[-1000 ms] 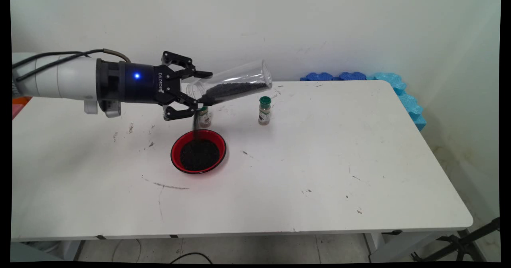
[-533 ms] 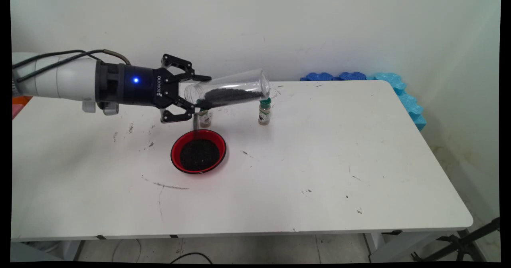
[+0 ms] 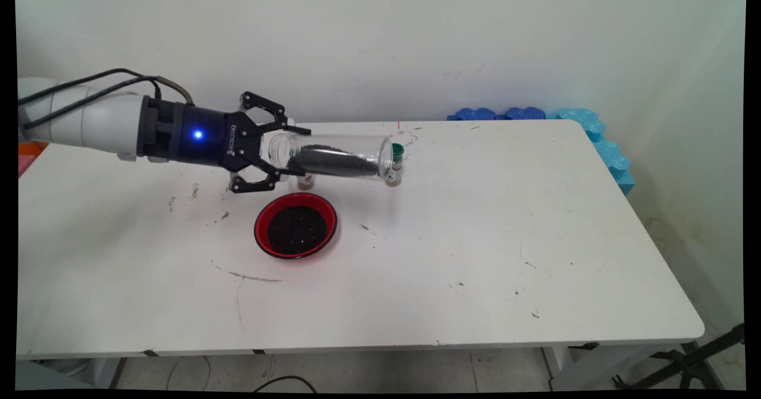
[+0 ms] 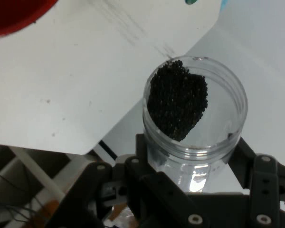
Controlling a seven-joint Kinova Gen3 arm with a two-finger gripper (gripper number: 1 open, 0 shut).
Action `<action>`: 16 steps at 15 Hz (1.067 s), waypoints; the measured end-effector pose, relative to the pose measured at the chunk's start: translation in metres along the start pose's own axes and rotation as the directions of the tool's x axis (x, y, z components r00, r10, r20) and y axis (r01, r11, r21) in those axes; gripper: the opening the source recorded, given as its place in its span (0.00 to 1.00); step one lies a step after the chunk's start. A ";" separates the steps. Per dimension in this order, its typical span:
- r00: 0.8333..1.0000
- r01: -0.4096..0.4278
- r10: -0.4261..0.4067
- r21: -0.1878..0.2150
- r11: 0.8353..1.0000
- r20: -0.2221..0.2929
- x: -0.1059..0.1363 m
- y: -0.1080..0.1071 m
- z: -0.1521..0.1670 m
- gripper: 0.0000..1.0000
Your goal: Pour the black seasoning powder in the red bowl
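Nearest on the white table (image 3: 452, 256) sits a red bowl (image 3: 295, 225), left of the middle, filled with small black grains (image 3: 297, 229). Dark scuffs and specks mark the tabletop around it, most of them to its left and near side.

Just beyond the bowl and above it, the black gripper (image 3: 284, 153) reaches in from the left on the white arm (image 3: 83, 122), with black cables (image 3: 95, 84) running along it. Its fingers are closed round the open-mouth end of a clear plastic jar (image 3: 333, 156), which lies nearly level in the air, mouth toward the gripper and base pointing right. A band of the same black grains (image 3: 330, 162) lies along the jar's lower side. From the hand view, the jar (image 4: 194, 118) rises between the fingers (image 4: 254, 164), and the grains (image 4: 178, 102) heap against one side of its wall.

Farther back, a small spice bottle with a green cap (image 3: 395, 164) stands on the table, partly behind the jar's base. Another small bottle (image 3: 305, 181) shows only its bottom beneath the jar.

At the far right corner, blue foam pieces (image 3: 538, 116) lie against the wall (image 3: 380, 42).
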 end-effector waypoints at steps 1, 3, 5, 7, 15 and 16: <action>1.000 -0.031 0.031 0.010 0.999 -0.001 0.000 0.000 0.000 0.00; 0.996 -0.093 0.093 0.026 0.995 -0.003 0.001 -0.001 -0.001 0.00; 0.985 -0.171 0.171 0.042 0.984 -0.005 0.002 0.000 -0.003 0.00; 0.973 -0.231 0.232 0.054 0.971 -0.002 0.002 0.000 -0.003 0.00; 0.878 -0.478 0.478 0.093 0.873 0.027 0.003 0.001 -0.007 0.00; 0.857 -0.515 0.514 0.096 0.852 0.031 0.003 0.002 -0.008 0.00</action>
